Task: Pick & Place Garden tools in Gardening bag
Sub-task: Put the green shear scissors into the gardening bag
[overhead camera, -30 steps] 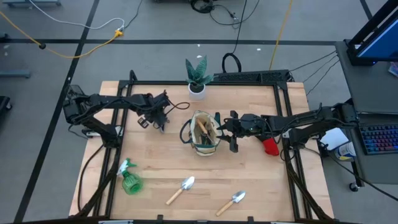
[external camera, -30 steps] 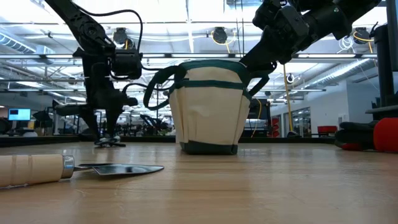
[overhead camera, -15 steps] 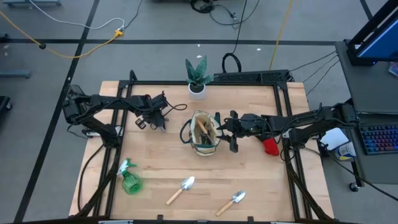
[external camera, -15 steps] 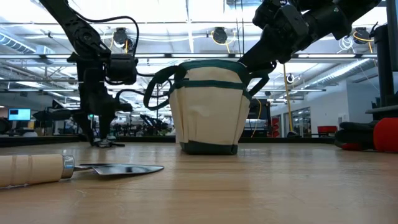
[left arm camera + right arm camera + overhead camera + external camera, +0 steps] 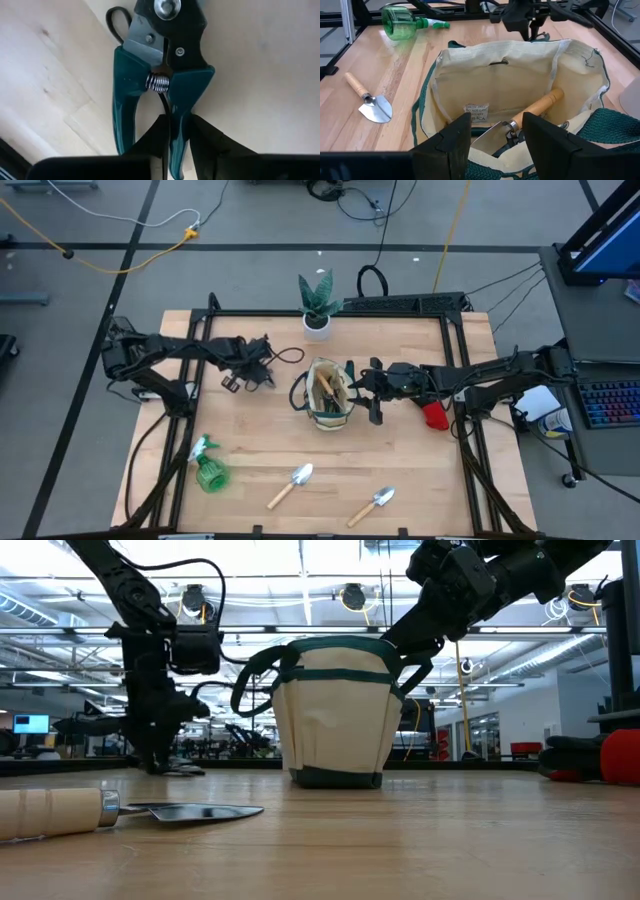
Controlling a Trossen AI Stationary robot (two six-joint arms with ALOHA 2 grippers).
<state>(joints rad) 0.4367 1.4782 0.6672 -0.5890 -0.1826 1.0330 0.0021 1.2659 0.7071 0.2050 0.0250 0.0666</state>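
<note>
The dark-handled pruners (image 5: 165, 60) lie flat on the table left of the gardening bag (image 5: 328, 392), with my left gripper (image 5: 175, 145) shut on one of their handles. The beige bag stands upright at the table's middle. A wood-handled tool (image 5: 535, 111) lies inside it. My right gripper (image 5: 497, 137) stands open over the bag's right rim; I cannot tell whether it touches the bag. A green spray bottle (image 5: 208, 468) and two trowels (image 5: 292, 483) (image 5: 375, 503) lie near the front edge. A red item (image 5: 434, 416) lies at the right. My left gripper pinches one handle of the pruners (image 5: 176, 125) between its two fingers, below the spring and toward the handle's free end. The fingers (image 5: 152, 137) come from above, pointing down, one on each side of that handle. The pruners lie on the table.
A green plant in a white pot (image 5: 317, 305) stands at the far edge behind the bag. A black cable loop (image 5: 290, 352) lies beside the pruners. The trowel nearest the low camera (image 5: 120, 810) lies in front of the bag. There is bare tabletop between the pruners and the bag.
My left gripper has shifted a little toward the table's front edge, staying low over the pruners. The right arm and the bag have kept still.
</note>
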